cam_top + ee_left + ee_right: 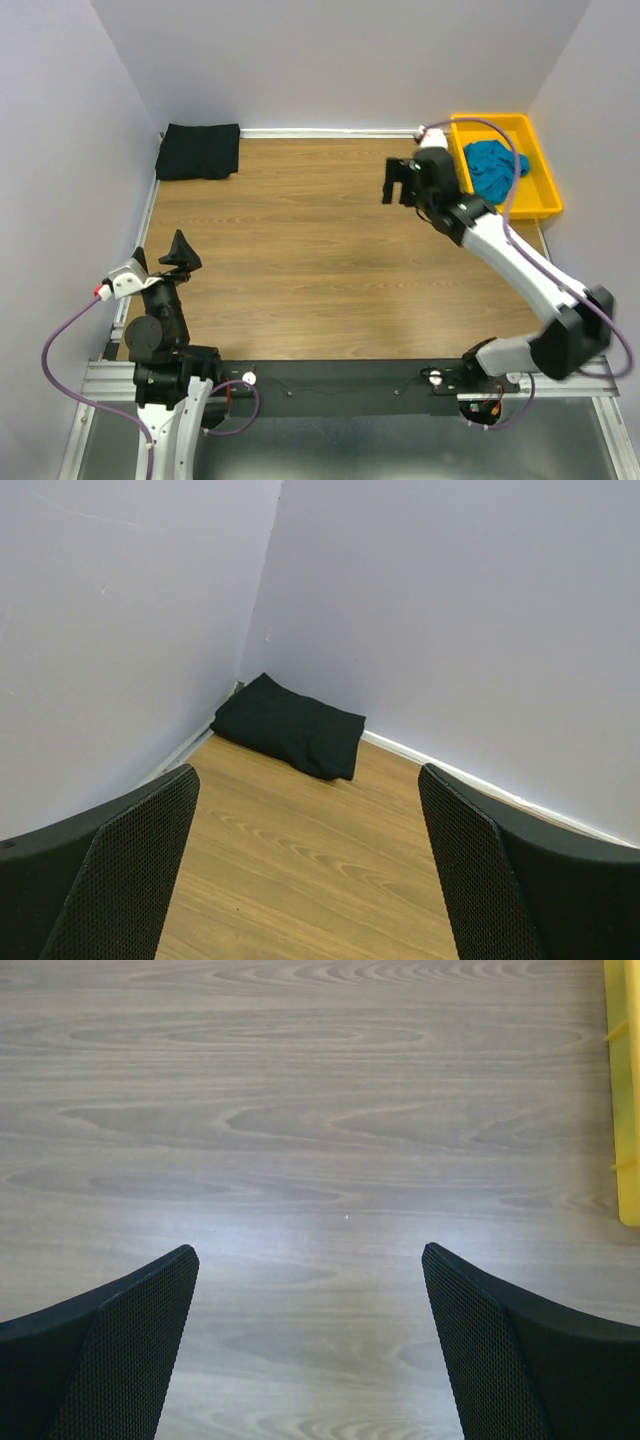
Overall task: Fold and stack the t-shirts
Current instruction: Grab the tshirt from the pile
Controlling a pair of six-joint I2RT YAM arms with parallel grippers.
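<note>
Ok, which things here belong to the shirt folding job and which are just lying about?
Job: black t-shirt, folded in the far left corner; teal-blue t-shirt, bunched in the yellow tray.
Lying about: yellow tray, only holding that shirt.

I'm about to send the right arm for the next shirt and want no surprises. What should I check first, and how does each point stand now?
1. Right pincer open and empty: ok.
2. Left pincer open and empty: ok.
3. Crumpled teal-blue cloth t-shirt lies uncovered in the yellow plastic tray: ok.
4. Right pincer above that shirt: not ok; it hangs over the bare wooden table beside the tray.
5. Folded black cloth t-shirt lies in the far left corner, out of the way: ok.
6. Collar or hem of the teal shirt findable for a grasp: cannot tell.
</note>
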